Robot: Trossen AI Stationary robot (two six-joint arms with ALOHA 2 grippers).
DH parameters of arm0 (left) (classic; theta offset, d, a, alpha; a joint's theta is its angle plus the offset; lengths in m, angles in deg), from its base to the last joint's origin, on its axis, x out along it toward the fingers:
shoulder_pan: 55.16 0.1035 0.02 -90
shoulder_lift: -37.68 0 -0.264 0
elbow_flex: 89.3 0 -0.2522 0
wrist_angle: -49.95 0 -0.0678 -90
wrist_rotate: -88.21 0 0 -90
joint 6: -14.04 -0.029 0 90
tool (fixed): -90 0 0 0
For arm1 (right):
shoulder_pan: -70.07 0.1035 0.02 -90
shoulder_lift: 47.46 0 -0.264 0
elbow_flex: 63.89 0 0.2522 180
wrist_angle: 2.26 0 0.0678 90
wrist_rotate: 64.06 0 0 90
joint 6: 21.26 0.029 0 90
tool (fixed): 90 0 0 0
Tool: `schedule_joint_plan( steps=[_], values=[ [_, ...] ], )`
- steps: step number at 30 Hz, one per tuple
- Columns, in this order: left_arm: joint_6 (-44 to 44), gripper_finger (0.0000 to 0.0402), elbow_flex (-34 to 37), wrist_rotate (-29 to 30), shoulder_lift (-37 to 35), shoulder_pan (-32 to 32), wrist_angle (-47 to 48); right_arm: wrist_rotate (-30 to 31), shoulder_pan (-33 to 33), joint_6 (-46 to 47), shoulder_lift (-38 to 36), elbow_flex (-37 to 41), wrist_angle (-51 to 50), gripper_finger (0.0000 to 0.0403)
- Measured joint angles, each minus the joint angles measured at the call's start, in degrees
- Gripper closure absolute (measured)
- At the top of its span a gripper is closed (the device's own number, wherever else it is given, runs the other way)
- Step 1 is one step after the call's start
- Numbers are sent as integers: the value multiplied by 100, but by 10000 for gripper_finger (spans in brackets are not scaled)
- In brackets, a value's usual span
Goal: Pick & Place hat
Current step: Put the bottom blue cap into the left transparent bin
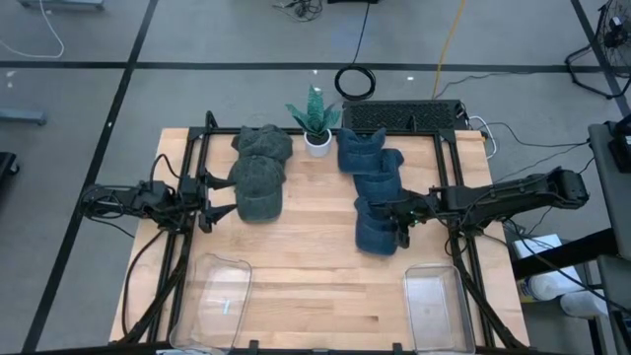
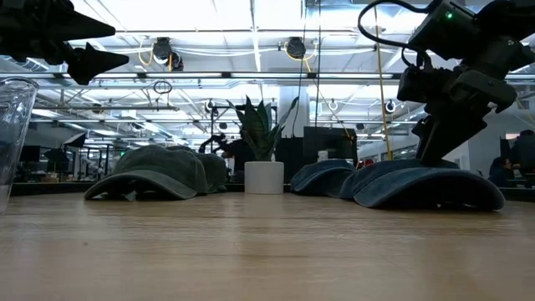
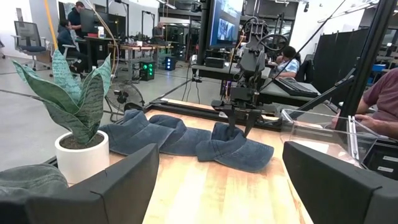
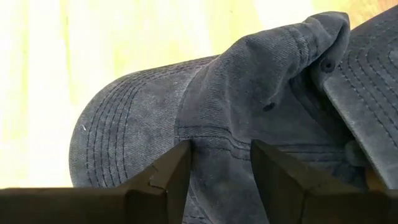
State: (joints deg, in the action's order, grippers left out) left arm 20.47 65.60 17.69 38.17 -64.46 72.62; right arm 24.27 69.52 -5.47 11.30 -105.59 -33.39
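Three blue hats lie in a row on the table's right half, and my right gripper (image 1: 402, 225) (image 4: 221, 168) is down on the nearest blue hat (image 1: 377, 235) (image 2: 430, 186), part open over its crown. Two green hats (image 1: 258, 187) (image 2: 155, 171) lie on the left half, one behind the other. My left gripper (image 1: 209, 200) (image 3: 221, 186) hangs open above the table at the left edge, beside the nearer green hat and touching nothing. The low view shows it at the top left (image 2: 117, 43). My right gripper is part open at the front of the blue hat's crown (image 4: 217, 134), just behind the brim seam, with no cloth pinched yet between its two fingers (image 4: 165, 177). It comes from above, pointing down. The hat lies flat on the table, brim (image 4: 112, 134) down and crown up.
A potted plant (image 1: 315, 123) stands at the far edge between the hat rows. Two clear bins sit at the near edge, one left (image 1: 217, 296) and one right (image 1: 434, 301). Bare wood lies between the two rows. A keyboard (image 1: 404, 115) lies beyond the table.
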Motion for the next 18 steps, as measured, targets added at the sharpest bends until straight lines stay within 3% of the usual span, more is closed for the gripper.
schedule_joint_plan(
  steps=[18],
  values=[
    [1,50,0,0,0,2,1,7,-2,-37,0,0,84,307]
  ],
)
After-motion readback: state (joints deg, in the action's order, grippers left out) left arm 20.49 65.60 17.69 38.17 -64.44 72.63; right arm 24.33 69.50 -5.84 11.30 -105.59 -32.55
